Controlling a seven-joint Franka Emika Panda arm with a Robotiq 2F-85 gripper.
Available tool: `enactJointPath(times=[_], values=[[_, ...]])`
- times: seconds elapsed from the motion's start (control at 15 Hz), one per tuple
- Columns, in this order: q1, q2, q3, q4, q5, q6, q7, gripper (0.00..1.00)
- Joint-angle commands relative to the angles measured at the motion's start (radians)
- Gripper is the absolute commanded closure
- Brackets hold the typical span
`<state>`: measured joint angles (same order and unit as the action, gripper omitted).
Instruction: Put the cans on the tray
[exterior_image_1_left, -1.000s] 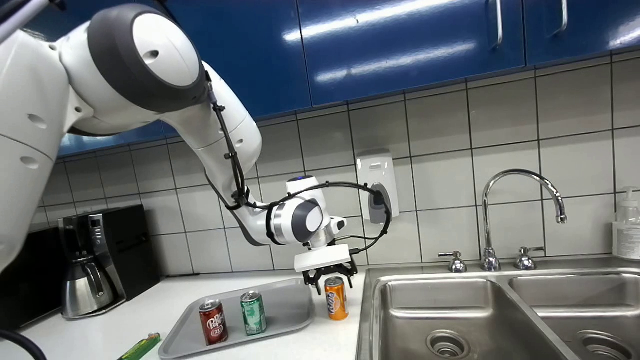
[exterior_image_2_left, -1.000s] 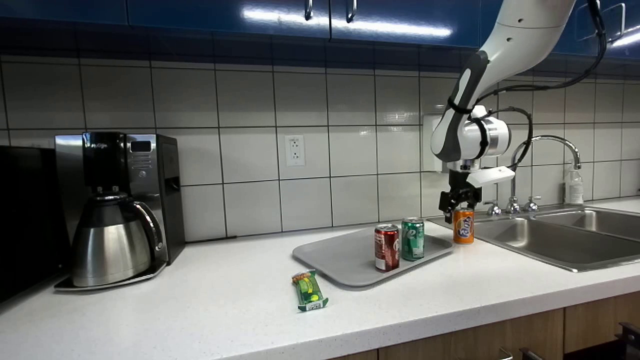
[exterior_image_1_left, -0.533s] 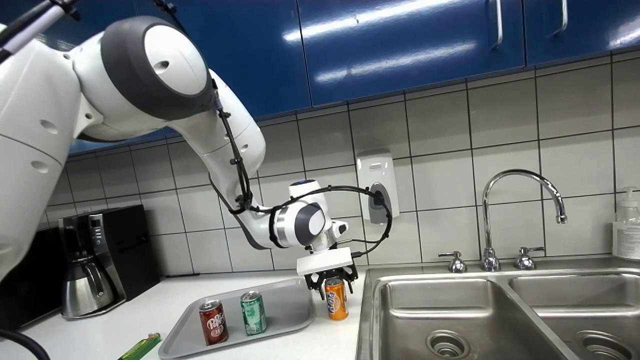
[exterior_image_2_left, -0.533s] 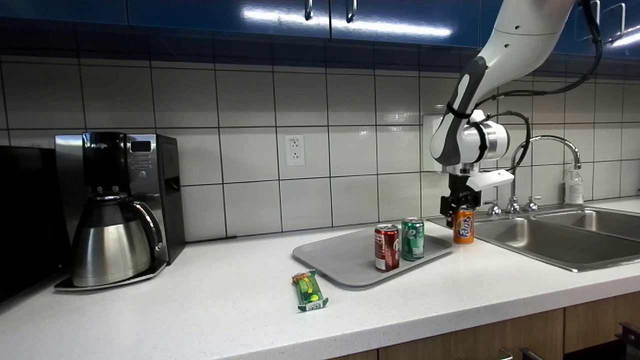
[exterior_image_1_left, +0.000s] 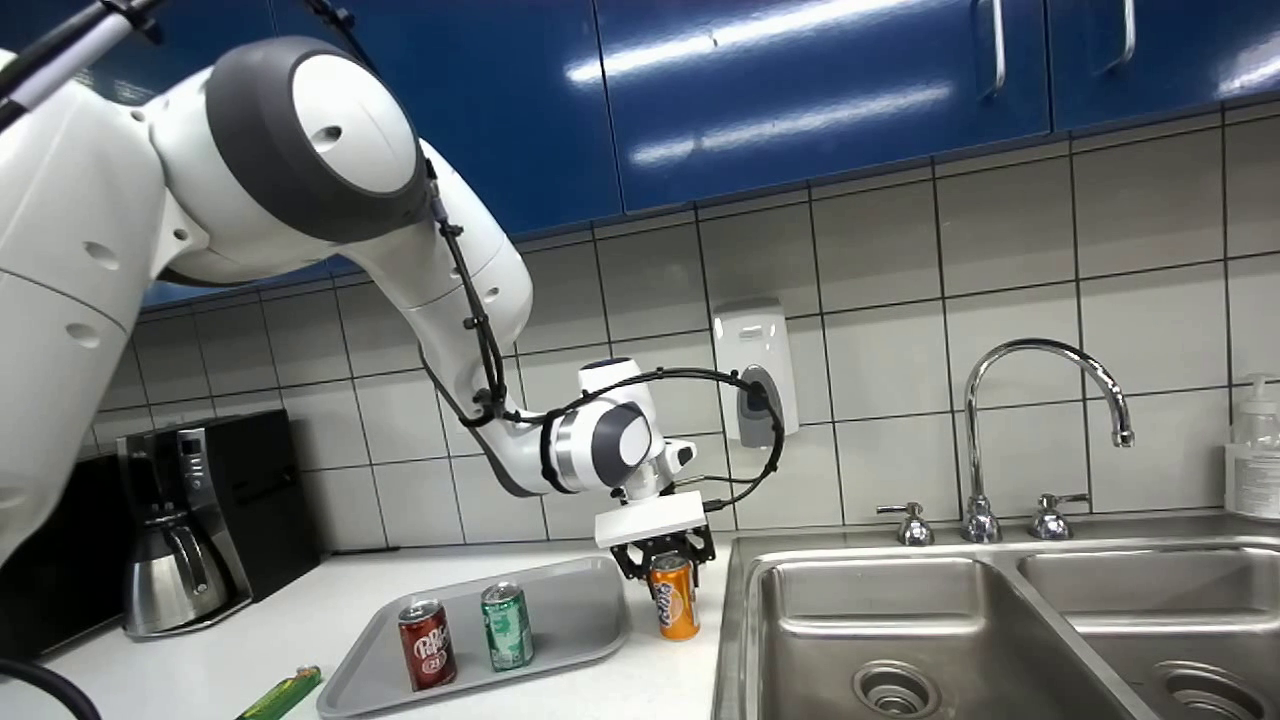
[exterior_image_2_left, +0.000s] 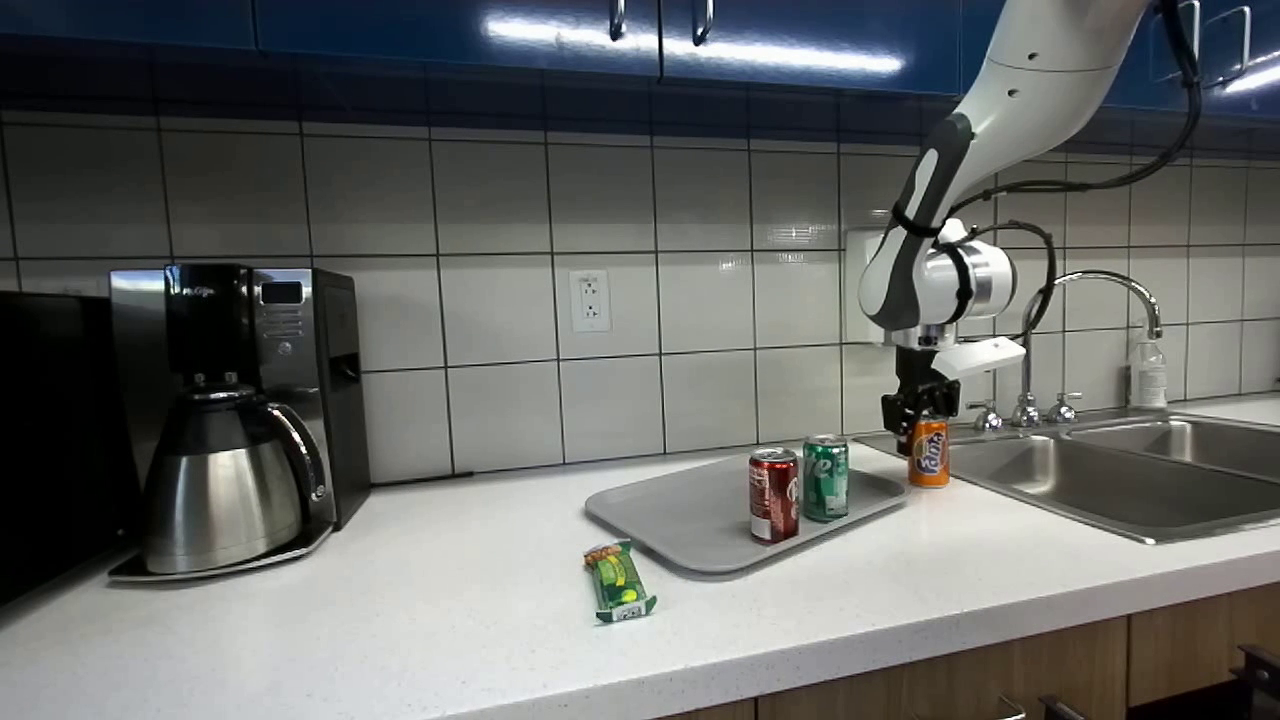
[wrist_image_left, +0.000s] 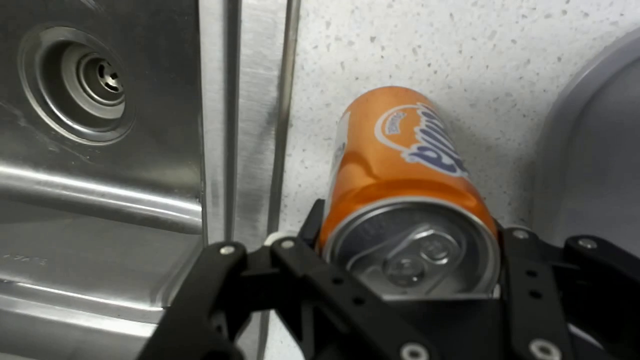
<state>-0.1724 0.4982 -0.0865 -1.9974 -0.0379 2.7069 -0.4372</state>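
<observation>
Only the wrist view shows the pull tab (wrist_image_left: 420, 257) on the silver top of the orange cylindrical drink can (wrist_image_left: 405, 175). The black two-fingered gripper (wrist_image_left: 407, 227) is clamped on that can, a finger against each side near its top, and the can stands upright between them on the white speckled worktop (wrist_image_left: 480, 55). The steel double sink (wrist_image_left: 262, 100) lies near on one side and the shallow light grey rectangular tray (wrist_image_left: 600, 160) near on the other, with a narrow strip of worktop along each. In both exterior views the dark red drink can (exterior_image_1_left: 427, 645) and the green drink can (exterior_image_1_left: 507, 627) stand on the tray by its front rim, apart, with bare tray floor behind them. A green wrapped packet (exterior_image_2_left: 619, 582), seen whole in an exterior view, lies near the tray. Beyond, the white power outlet (exterior_image_2_left: 590, 300) on the tiled wall (exterior_image_2_left: 490, 200) shows only in an exterior view.
</observation>
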Motion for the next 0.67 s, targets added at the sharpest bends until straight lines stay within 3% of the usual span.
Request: enactJointPath(times=[0.0, 0.6], values=[[-0.014, 0.001, 0.007, 0.028, -0.036, -0.044, 0.031, 0.62], [-0.020, -0.051, 0.021, -0.003, -0.025, -0.042, 0.015, 0.62]])
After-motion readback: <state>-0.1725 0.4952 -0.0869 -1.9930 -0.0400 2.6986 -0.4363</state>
